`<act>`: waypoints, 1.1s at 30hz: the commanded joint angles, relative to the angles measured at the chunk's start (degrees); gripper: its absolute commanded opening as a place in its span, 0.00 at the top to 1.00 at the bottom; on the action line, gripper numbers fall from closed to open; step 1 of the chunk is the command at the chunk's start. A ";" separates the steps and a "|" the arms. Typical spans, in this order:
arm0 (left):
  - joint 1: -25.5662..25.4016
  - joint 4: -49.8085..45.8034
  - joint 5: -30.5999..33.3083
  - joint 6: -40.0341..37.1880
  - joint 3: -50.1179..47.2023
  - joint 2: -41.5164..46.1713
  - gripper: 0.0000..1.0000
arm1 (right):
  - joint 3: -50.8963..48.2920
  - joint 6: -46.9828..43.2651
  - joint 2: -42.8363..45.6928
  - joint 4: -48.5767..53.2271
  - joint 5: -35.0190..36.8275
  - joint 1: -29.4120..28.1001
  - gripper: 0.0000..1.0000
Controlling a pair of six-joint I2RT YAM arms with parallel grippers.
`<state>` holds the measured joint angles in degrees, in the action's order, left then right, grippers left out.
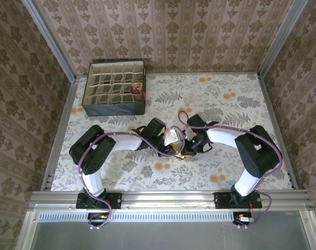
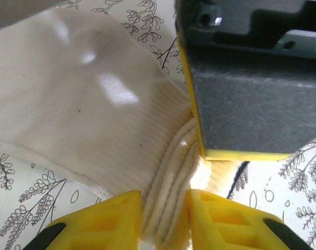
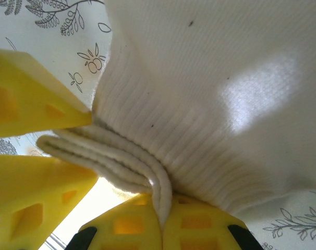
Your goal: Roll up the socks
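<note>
The cream sock lies near the middle of the worktop, a little toward its near edge, where both arms reach inward and meet over it. The right hand is closed tight on a thin fold of the ribbed cuff, pinching the fabric between its fingertips. This seems meant to anchor that end so the layers cannot slide apart. The left hand comes at the same cuff from the opposite side. Its jaws are narrow, with the stacked cuff edges filling the gap and touching both fingers, so it appears to grip the sock too. The two hands sit just beside each other, almost touching. That suits a move needing one hand to hold the bundle while the other stretches the cuff open or turns it over the rest. The foot of the sock spreads flat on the worktop away from the hands, so the rolling looks only partly done. At the far left corner stands a box of small compartments. One compartment holds a maroon and tan bundle, possibly a sock already rolled, though it is too small to be sure.
</note>
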<state>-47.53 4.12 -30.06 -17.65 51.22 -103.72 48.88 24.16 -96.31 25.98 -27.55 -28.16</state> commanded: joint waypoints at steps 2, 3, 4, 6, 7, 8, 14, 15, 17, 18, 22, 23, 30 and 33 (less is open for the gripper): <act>0.86 -6.13 -0.04 2.56 4.58 -3.23 0.78 | -4.69 -0.87 0.35 3.02 5.63 -0.75 0.86; 0.86 -7.55 -0.12 2.70 5.31 -4.10 0.79 | -5.10 -0.79 2.22 2.41 6.28 -0.84 0.81; 0.95 -8.56 -0.61 2.86 5.84 -4.87 0.80 | -5.64 -0.53 4.42 1.84 7.00 -0.83 0.77; 1.27 -9.45 -1.99 3.51 6.34 -6.14 0.80 | -6.46 0.62 8.68 0.75 8.75 -0.75 0.68; 1.52 -9.97 -2.55 3.90 6.79 -6.83 0.80 | -7.09 1.47 11.01 -0.15 9.82 -0.80 0.66; 1.59 -10.62 -2.98 4.19 7.23 -7.37 0.80 | -7.78 2.45 13.23 -1.17 10.77 -0.82 0.64; 1.68 -16.04 -4.28 5.77 11.28 -10.60 0.81 | -14.30 7.13 24.77 -6.18 18.18 -1.51 0.58; 1.72 -16.43 -4.63 6.19 11.58 -10.90 0.82 | -15.04 7.61 25.12 -6.76 17.94 -1.54 0.57; 1.67 -16.73 -5.08 6.97 11.83 -11.22 0.81 | -15.24 8.37 24.26 -7.08 16.96 -1.59 0.56; 1.76 -16.93 -5.30 7.46 12.01 -11.35 0.82 | -15.02 8.66 23.50 -7.16 16.51 -1.63 0.56; 1.80 -17.22 -5.18 9.61 12.11 -11.43 0.82 | -14.04 9.53 21.10 -8.75 15.24 -1.98 0.55; 1.79 -17.14 -5.17 10.32 12.13 -11.43 0.82 | -13.76 9.71 20.56 -9.11 15.08 -1.98 0.55; 1.79 -11.26 -6.15 17.97 9.24 -10.81 0.82 | -10.99 10.42 14.94 -10.32 12.79 -1.90 0.56; 1.32 -9.83 -6.41 19.45 8.63 -10.87 0.82 | -9.30 10.38 11.28 -9.15 12.52 -1.90 0.60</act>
<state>-45.67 -4.23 -37.93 -1.96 62.17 -112.55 37.50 33.52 -82.37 16.43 -13.85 -29.89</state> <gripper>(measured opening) 0.179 0.414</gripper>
